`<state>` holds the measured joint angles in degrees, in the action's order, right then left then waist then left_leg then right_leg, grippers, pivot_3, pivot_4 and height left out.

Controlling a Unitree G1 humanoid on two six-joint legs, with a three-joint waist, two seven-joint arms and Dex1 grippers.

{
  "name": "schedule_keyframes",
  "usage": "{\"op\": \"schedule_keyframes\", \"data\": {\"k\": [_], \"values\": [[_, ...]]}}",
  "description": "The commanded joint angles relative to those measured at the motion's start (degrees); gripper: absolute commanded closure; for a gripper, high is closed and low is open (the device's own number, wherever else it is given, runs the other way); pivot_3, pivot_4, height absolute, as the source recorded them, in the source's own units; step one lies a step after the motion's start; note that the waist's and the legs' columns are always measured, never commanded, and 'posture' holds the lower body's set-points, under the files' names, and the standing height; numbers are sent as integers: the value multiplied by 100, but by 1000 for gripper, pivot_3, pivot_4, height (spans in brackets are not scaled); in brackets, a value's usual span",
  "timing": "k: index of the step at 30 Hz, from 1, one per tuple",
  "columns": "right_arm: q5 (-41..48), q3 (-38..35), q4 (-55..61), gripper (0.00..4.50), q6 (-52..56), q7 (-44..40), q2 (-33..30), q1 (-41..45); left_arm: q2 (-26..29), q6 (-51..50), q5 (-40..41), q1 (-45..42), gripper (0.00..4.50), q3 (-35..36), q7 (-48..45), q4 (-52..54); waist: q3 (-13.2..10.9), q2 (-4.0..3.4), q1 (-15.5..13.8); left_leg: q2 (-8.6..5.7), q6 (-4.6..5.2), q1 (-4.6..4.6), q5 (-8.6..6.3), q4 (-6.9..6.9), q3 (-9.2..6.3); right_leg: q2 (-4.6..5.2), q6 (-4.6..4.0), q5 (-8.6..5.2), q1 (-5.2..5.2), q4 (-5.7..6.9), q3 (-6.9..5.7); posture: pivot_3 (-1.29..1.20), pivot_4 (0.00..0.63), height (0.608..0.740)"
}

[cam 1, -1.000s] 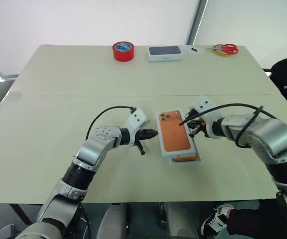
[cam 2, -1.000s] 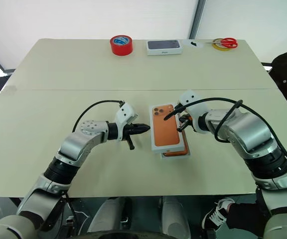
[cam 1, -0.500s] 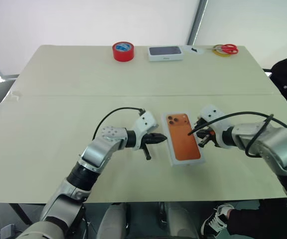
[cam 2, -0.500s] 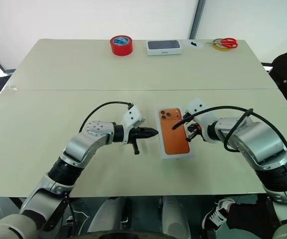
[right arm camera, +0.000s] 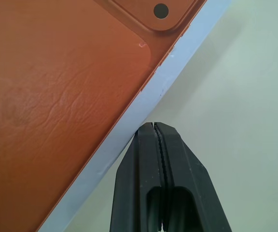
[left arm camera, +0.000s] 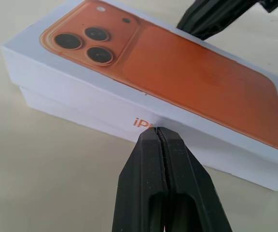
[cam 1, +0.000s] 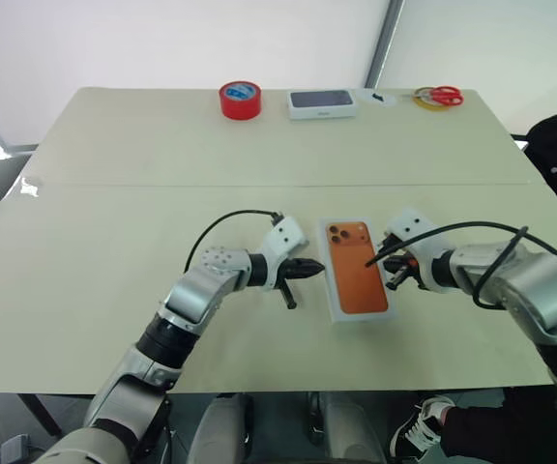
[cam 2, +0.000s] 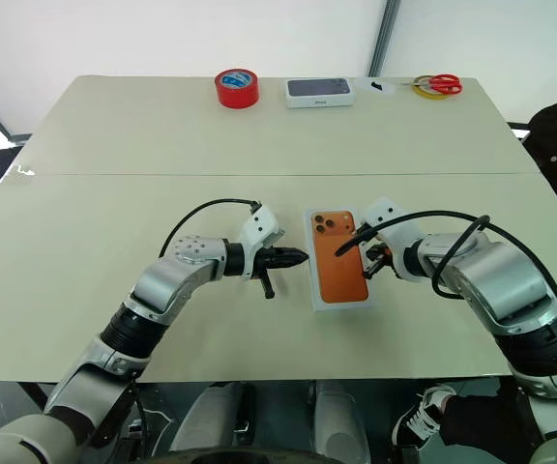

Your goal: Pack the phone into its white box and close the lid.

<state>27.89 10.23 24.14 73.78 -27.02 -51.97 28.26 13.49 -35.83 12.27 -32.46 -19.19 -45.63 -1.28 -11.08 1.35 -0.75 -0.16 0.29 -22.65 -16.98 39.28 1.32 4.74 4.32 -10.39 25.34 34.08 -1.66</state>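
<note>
The scene is evenly and brightly lit by soft, diffuse light, with a pale white backdrop behind the table [cam 1: 114, 145] glowing almost washed out. Only faint, short shadows are cast on the tabletop — a thin dark one lies under the lid [cam 1: 358, 281]. No harsh glare is seen, though a mild sheen is carried by the lid's orange print in the right wrist view. In both wrist views the near fingers are slightly soft, and the far end of the lid is blurred.
</note>
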Motion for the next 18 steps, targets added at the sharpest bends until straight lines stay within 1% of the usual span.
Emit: {"op": "schedule_keyframes", "data": {"k": [1,10,13,16,18], "values": [[-76,-265,245,4477,-163,-65,3,41,-82,48,110,-188,4500,282,120,-3,0,0,1,0,0,0,0,0,0,-1,4,2,0,0,0,0,150,732],[-187,-533,362,4477,-283,-226,-293,3,-184,68,381,-460,4500,734,191,-45,0,0,1,0,0,0,0,0,0,-1,4,3,0,1,0,0,150,732],[-93,-775,414,4477,-373,-406,-416,-54,-327,124,355,-699,4500,780,281,-313,0,0,-19,-2,0,-1,0,2,-1,0,4,3,-1,1,-1,0,150,732],[242,-1178,698,4477,-465,-833,-537,-283,-526,340,179,-1003,4500,683,390,-828,0,1,-17,-4,0,1,0,2,0,1,5,3,-5,-2,-1,0,150,732],[384,-1291,924,4477,-462,-1005,-586,-485,-625,474,1,-1165,4500,542,437,-1187,0,1,-10,-5,0,0,0,2,-1,0,7,3,-6,-2,-2,0,150,732]]}}
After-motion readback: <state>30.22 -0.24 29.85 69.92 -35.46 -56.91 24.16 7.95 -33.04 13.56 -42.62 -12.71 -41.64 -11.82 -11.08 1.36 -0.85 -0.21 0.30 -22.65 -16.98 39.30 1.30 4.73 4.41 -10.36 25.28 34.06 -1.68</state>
